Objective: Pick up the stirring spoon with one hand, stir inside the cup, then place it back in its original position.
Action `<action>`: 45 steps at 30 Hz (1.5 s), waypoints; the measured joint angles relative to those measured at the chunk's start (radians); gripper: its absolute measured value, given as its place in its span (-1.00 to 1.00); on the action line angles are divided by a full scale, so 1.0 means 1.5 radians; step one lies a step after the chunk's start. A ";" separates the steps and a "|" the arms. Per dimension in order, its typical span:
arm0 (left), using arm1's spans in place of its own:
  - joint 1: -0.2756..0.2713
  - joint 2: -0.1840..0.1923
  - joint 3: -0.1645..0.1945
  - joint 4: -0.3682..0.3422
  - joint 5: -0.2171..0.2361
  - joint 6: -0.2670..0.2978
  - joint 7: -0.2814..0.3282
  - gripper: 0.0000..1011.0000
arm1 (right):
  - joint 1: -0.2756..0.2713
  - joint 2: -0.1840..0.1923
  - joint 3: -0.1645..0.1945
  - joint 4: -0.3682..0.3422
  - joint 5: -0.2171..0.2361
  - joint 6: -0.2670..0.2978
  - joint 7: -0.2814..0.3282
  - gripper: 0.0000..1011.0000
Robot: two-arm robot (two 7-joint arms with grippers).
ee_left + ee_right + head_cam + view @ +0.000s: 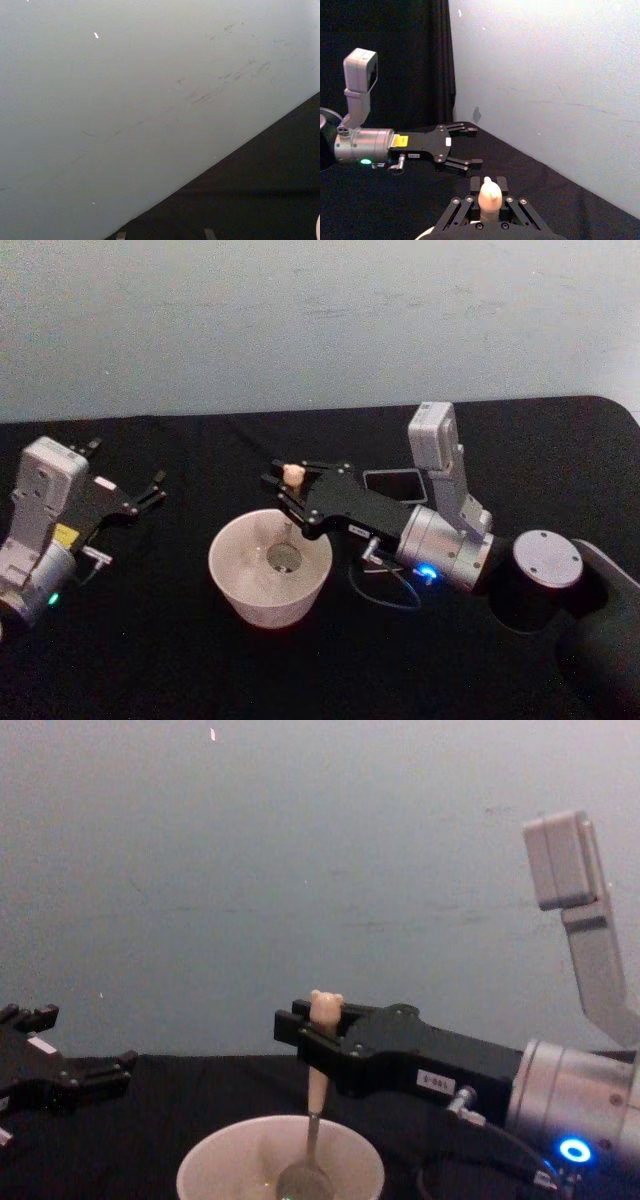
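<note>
The stirring spoon [293,475] stands upright in my right gripper [283,482], which is shut on its cream handle just under the bear head [325,1004]. The thin metal stem [314,1125] runs down into the cup [225,575], and the spoon's small bowl [303,1182] is inside it near the bottom. This wide cream-white cup stands at the middle of the black table. The dark grey square holder [393,482] is behind the right gripper, partly hidden by the arm. In the right wrist view the handle [490,196] rises between my fingers [461,206].
My left gripper [135,485] rests open at the table's left, well away from the cup; it appears too as the left gripper [469,147] in the right wrist view. A pale wall [320,320] runs behind the black table [180,660].
</note>
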 joint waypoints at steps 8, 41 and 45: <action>0.000 0.000 0.000 0.000 0.000 0.000 0.000 0.98 | -0.020 0.013 -0.006 -0.029 0.004 0.009 0.001 -0.62; 0.000 0.000 0.000 0.000 0.000 0.000 0.000 0.98 | 0.038 -0.050 -0.026 0.056 -0.013 -0.020 -0.003 -0.62; 0.000 0.000 0.000 0.000 0.000 0.000 0.000 0.98 | 0.033 -0.041 -0.019 0.049 -0.015 -0.019 -0.006 -0.62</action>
